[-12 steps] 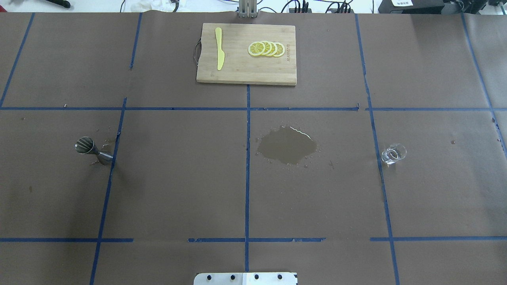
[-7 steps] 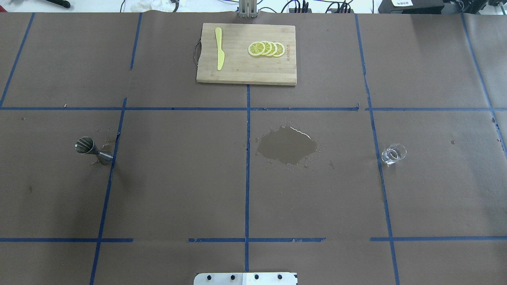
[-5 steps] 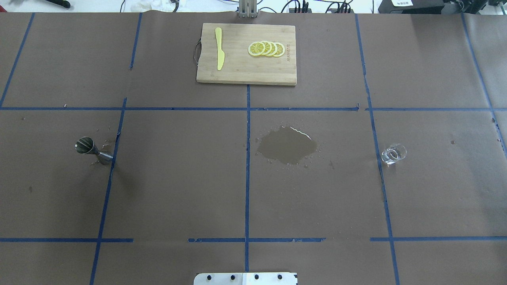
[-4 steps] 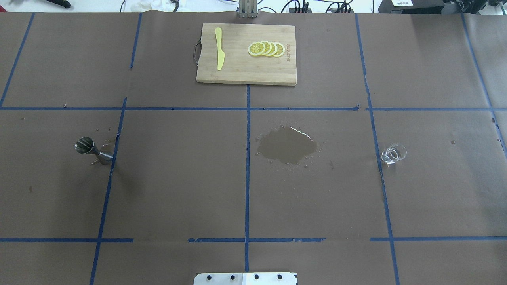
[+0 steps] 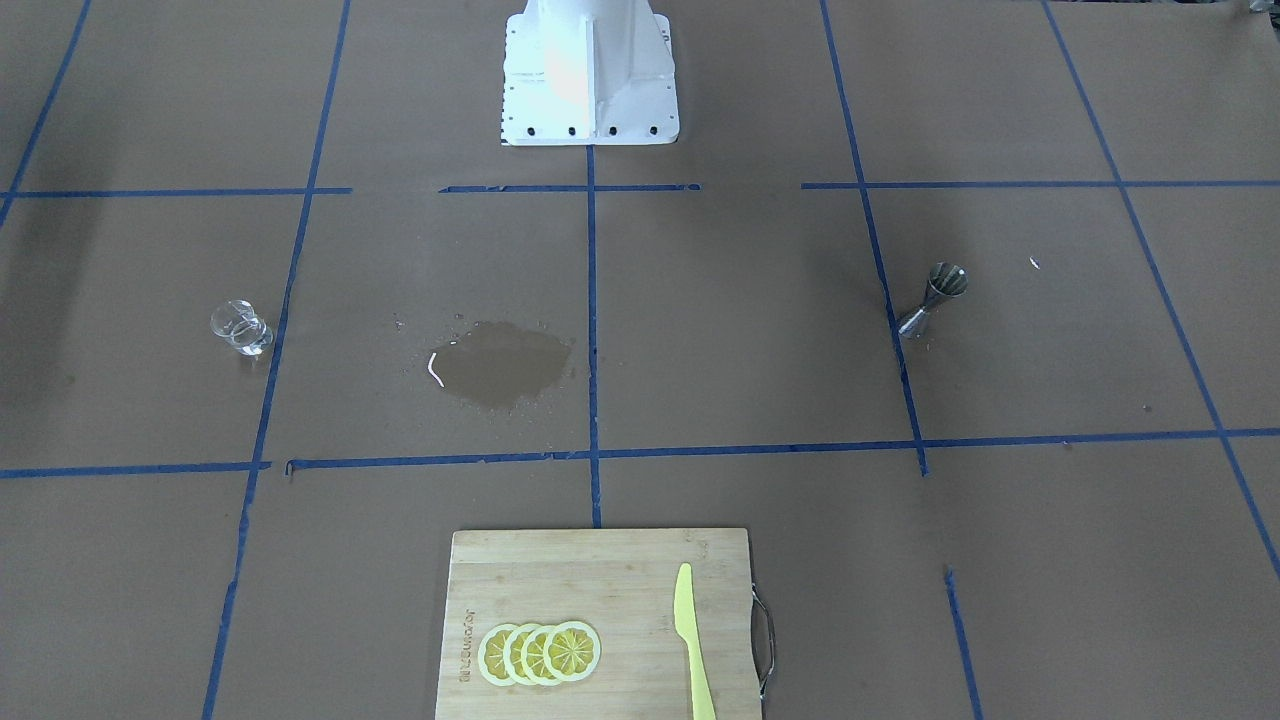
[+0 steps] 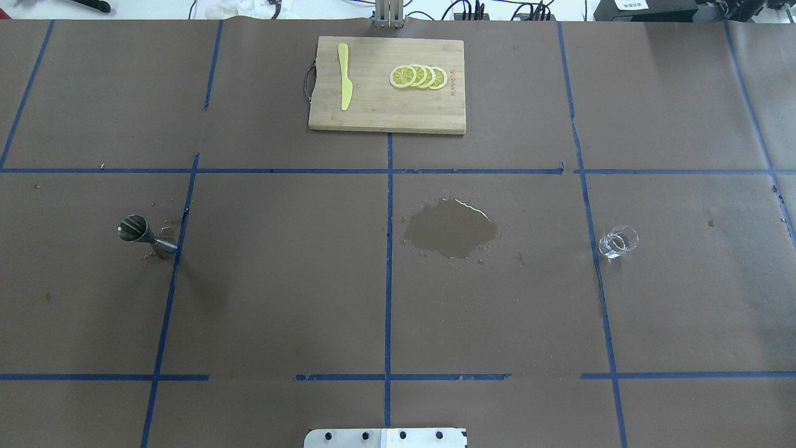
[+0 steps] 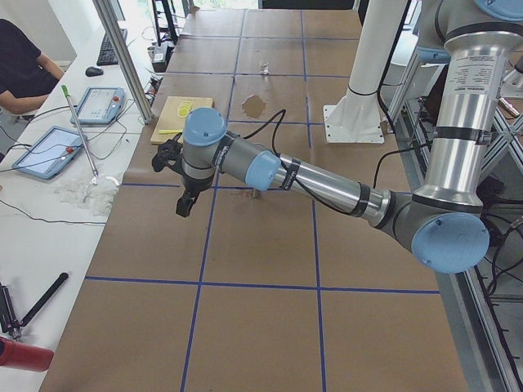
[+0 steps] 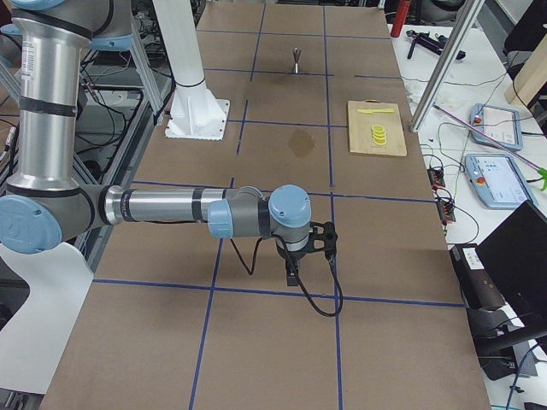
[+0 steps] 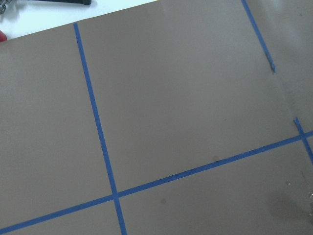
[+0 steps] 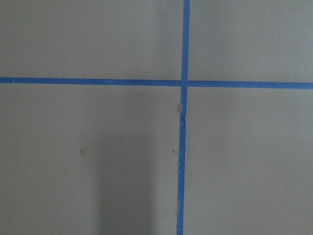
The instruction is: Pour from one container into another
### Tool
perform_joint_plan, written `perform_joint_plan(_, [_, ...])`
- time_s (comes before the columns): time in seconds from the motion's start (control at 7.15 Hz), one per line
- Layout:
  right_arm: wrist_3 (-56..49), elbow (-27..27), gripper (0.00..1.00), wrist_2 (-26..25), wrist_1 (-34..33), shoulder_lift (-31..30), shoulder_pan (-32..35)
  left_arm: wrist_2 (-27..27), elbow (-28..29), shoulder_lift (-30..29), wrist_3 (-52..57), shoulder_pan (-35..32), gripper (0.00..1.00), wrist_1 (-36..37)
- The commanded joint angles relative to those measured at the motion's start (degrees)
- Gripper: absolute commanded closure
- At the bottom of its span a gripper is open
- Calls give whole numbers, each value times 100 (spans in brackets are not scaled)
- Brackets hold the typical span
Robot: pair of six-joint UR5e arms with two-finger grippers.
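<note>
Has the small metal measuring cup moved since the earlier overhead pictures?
No. The metal measuring cup stands where it was, its base still at the blue tape line beside it.

Steel jigger (image 6: 147, 238) and clear glass (image 6: 618, 242) stand upright, well apart.

Nothing visibly differs in the overhead view: the steel jigger (image 6: 144, 236) at the left, the small glass (image 6: 618, 242) at the right and the puddle (image 6: 451, 228) between them lie as before.
</note>
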Motion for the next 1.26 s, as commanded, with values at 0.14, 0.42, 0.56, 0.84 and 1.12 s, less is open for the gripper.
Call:
perform_joint_plan(0.14, [0,109,0,17,-15,74,-105,-57,-55,-505,-523,276,0,-117])
perform_joint_plan(0.42, [0,162,0,52,11,21,-123,-100,61,-579,-1285,470,0,-176])
perform_joint_plan(0.56, [0,171,0,69,28,21,-123,-13,-252,-562,-2152,880,0,-186])
perform_joint_plan(0.84, [9,198,0,61,72,13,-123,740,-1314,-205,-3526,1627,0,-168])
perform_joint_plan(1.12, [9,233,0,0,55,-14,-123,2038,-2395,366,-5098,2864,0,-186])
